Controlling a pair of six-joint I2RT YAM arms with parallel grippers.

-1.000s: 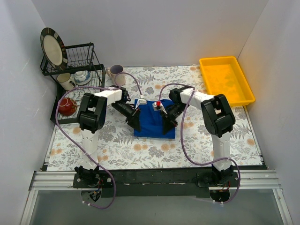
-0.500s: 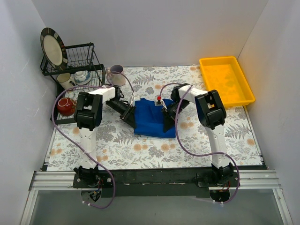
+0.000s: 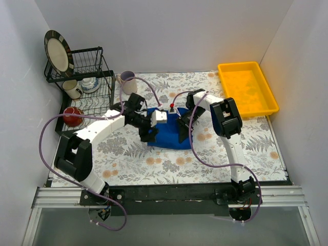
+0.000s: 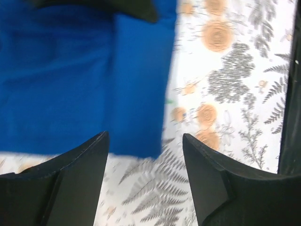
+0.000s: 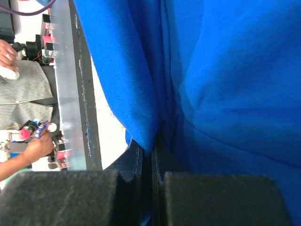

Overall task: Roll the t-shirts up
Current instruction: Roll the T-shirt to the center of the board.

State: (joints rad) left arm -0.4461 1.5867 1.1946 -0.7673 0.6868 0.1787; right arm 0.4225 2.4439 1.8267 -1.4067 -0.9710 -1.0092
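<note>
1. The left gripper [image 4: 143, 136] was nearly closed at the near-left corner of the t-shirt [image 3: 166, 137] a second ago. Its fingers now stand wide apart with nothing between them, rising well above that corner and the patterned surface [image 3: 230, 154].
2. The left arm has changed posture over the same interval. Its elbow has swung low and out to the left, so the left gripper [image 3: 149, 134] now reaches the cloth from the side.
3. The right gripper [image 5: 153, 155] is unchanged. It remains clamped narrow on a fold of blue fabric at the t-shirt's right edge [image 3: 182, 134].
4. The t-shirt lies mid-surface between the two grippers, much where it was, as a compact, flat blue panel [image 4: 70, 80]. No rolled section is visible in any view.
5. Assessment: the left side has been released while the right side is still held.
   - This suggests a folding pass is finishing or a regrasp is being prepared.
   - Rolling proper appears not yet begun.
   - The one-sided hold could drag the panel askew.
</note>
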